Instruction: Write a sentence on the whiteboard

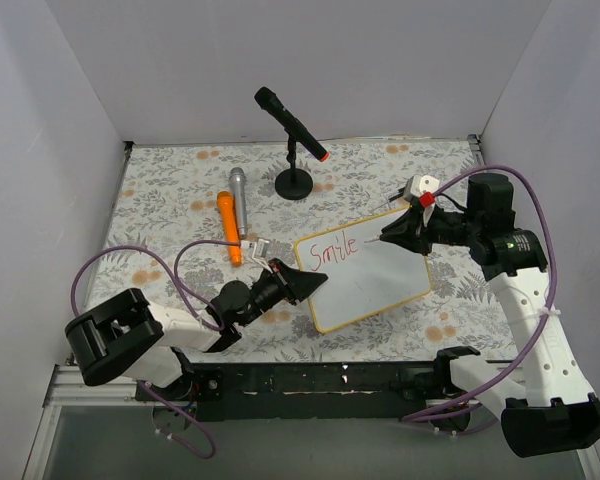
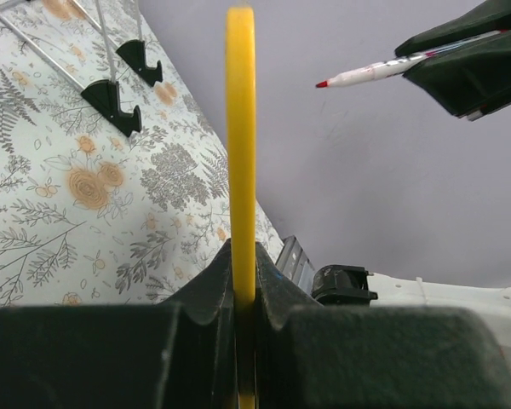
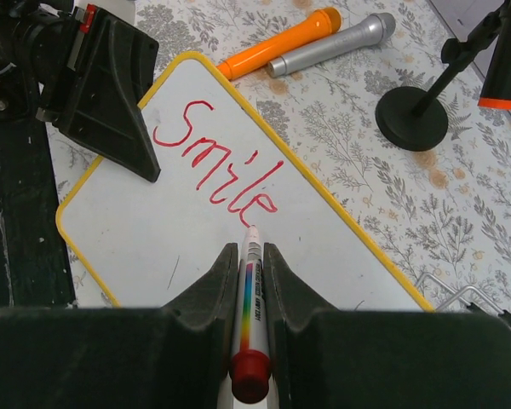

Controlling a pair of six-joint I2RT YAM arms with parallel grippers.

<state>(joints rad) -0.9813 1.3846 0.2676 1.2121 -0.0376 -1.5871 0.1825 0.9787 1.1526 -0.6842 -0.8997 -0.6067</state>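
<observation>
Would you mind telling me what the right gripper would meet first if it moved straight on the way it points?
Probably the yellow-rimmed white whiteboard: the rainbow-labelled marker in the right gripper aims just past the red "Smile".

Left arm [image 1: 180, 325] and right arm [image 1: 540, 330]: white links, black joint housings, black bases, one purple cable [image 1: 508, 168] looped along each; left gripper [image 1: 315, 283] and right gripper [image 1: 392, 236] both black, wedge-shaped.

Your whiteboard [image 3: 153, 247] is white with a yellow rim, its writing [image 3: 217, 166] red; orange microphone [image 3: 281, 43], silver microphone [image 3: 332, 47], grey-and-orange floral tablecloth [image 3: 366, 204]; the marker [image 3: 254, 298] label looks rainbow-striped.
</observation>
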